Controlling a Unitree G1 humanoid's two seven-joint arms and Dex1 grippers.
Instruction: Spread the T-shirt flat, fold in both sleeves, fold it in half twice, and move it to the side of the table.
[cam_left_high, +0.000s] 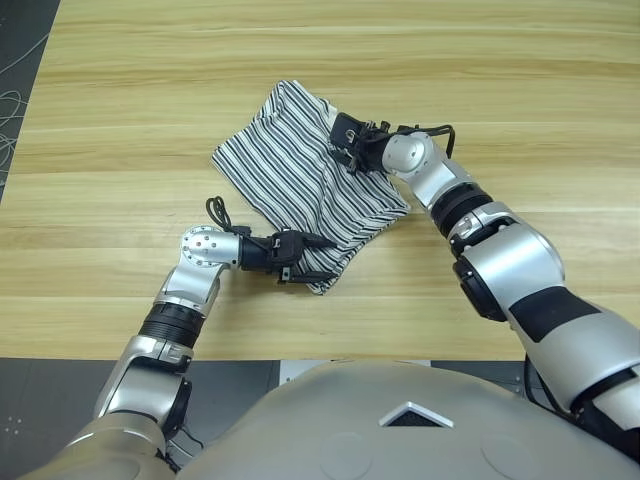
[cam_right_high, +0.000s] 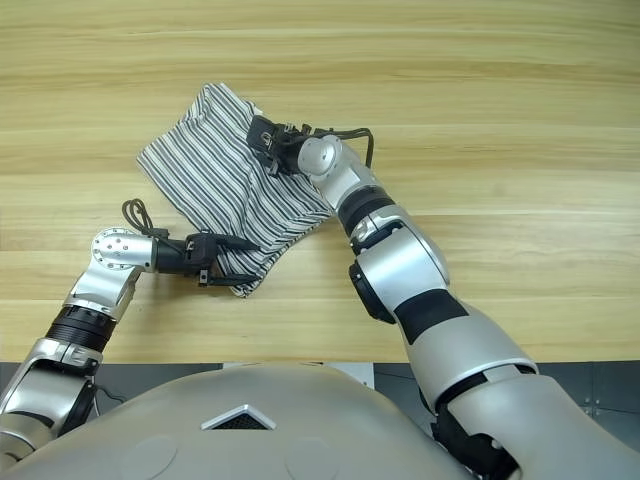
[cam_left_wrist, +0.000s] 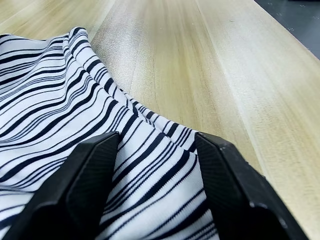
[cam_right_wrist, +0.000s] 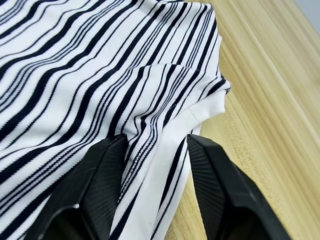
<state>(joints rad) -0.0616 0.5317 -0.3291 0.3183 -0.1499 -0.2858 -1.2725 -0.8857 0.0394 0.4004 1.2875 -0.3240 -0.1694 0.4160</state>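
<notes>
**Both claws sit on a folded striped T-shirt at mid-table**

You are looking down at a black-and-white striped T-shirt (cam_left_high: 285, 175) lying folded into a rough rectangle on the pale wooden table (cam_left_high: 520, 70). It is turned diagonally, one corner pointing toward the robot and the opposite corner toward the table's far side. It lies near the middle of the table, well away from every edge. The fabric is rumpled, with soft ridges running along its length.

Your left claw (cam_left_high: 322, 258) is at the near corner of the T-shirt, reaching in from the left. Its fingers (cam_left_wrist: 92, 167) stand apart and straddle the cloth. Striped fabric fills the gap between them, and nothing is pinched.

Your right claw (cam_left_high: 348, 155) is over the T-shirt's right-hand edge, toward the far end, with the arm angling in from the robot's right. Its fingers are also spread, one on either side of a raised fold. In the right wrist view a white band of trim (cam_right_wrist: 197, 116) runs along the cloth's edge just ahead of them, where the shirt meets bare wood.

The two claws are well apart, the left at the near corner and the right on the long right-hand side of the bundle.
</notes>
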